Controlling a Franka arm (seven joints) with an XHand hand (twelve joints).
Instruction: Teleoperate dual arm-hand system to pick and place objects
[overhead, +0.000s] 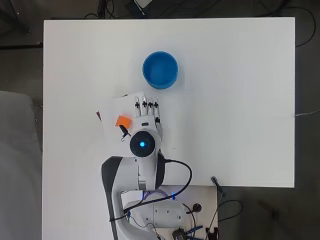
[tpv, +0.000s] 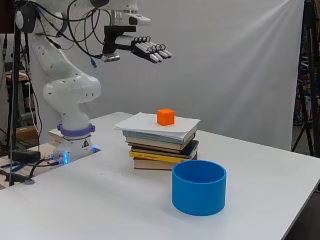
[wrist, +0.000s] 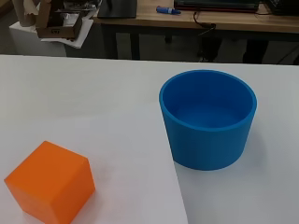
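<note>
Orange cube (tpv: 166, 116) on book stack (tpv: 162, 145): we judge it light, rigid; pinch opposite flat faces. Robot hand (tpv: 148, 50) open, fingers straight, high above

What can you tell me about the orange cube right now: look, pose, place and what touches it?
The orange cube is small, plain and matte, perhaps plastic or foam, with clean edges and no visible markings. It sits flat and upright on the white sheet that tops the stack of books, roughly mid-sheet, turned slightly askew to the sheet's edges. Only the sheet touches it. The hand hovers well above it, fingers straight, holding nothing. The blue cup stands apart on the table, empty.
</note>
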